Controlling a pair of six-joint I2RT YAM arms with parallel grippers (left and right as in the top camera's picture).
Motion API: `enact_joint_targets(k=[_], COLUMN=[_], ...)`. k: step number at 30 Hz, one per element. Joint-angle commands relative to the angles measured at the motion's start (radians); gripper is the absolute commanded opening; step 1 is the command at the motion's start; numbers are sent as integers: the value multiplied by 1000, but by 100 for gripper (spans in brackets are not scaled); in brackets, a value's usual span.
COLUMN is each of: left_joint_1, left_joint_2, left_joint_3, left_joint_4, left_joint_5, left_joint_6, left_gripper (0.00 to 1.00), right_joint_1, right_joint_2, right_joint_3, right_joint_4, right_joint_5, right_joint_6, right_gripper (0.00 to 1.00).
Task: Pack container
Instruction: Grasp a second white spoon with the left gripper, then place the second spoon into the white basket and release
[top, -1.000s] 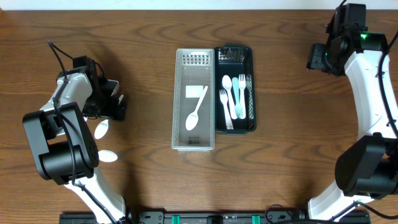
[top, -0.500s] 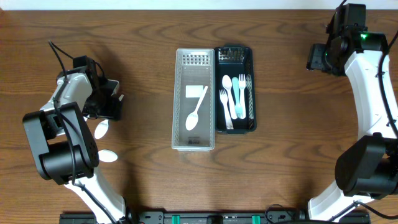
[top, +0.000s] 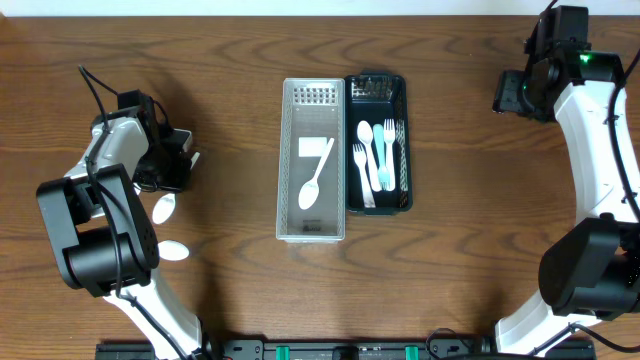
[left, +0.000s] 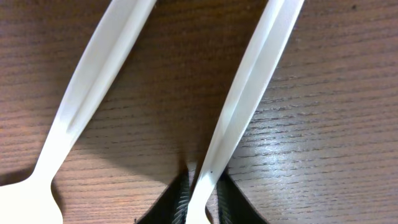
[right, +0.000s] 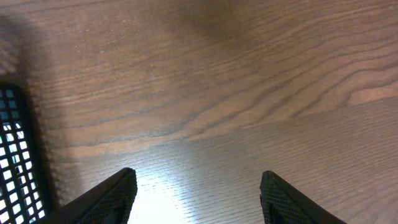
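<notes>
The left gripper (left: 202, 198) pinched the plastic spoon (left: 252, 99), likely light and slippery, by its stiffer ribbed handle; the right gripper (right: 198, 186) hung spread.

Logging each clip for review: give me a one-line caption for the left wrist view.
Left gripper pinches one white spoon by its handle, a second spoon lying beside it on the wooden table.

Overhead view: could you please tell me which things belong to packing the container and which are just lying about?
Job:
- clear tray, holding a spoon
- dark basket of cutlery
- gripped spoon, in the jaws of the left gripper
- second loose spoon beside it

Lying about:
- right gripper, jaws open over the table
- black rail at the near edge
</notes>
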Motion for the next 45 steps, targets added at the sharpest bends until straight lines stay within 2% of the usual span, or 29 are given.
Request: enact_joint_targets(k=[1, 4, 7, 14, 22, 27, 32, 36, 45], left_joint_1=[0, 0, 0, -44, -285, -505, -697, -787, -809], left_joint_2=[18, 18, 14, -68, -304, -397, -369, -298, -95], left_joint_3=[-1, 0, 0, 60, 255, 272, 270, 266, 265], left_joint_4=[-4, -11, -19, -93, -293, -280, -240, -202, -198], left_joint_5=[-6, -7, -7, -4, -3, -3, -4, -4, -8], left_joint_6=[5, 5, -1, -135, -326, -467, -560, -569, -568], left_gripper=[13, 6, 6, 6, 6, 6, 6, 6, 7], right_joint_1=[-7, -7, -7, -7, -7, -6, -7, -6, -6], right_joint_2=[-1, -1, -1, -1, -1, -1, -1, -1, -1], right_joint_3=[9, 9, 9, 9, 9, 9, 9, 9, 9], right_joint_4=[-2, -2, -2, 11, 14, 13, 10, 9, -5], right_joint_5=[7, 7, 7, 7, 6, 6, -4, -13, -12], right_joint_6=[-15, -15, -15, -15, -15, -15, -15, -15, -15], right_gripper=[67, 67, 67, 67, 70, 70, 70, 70, 70])
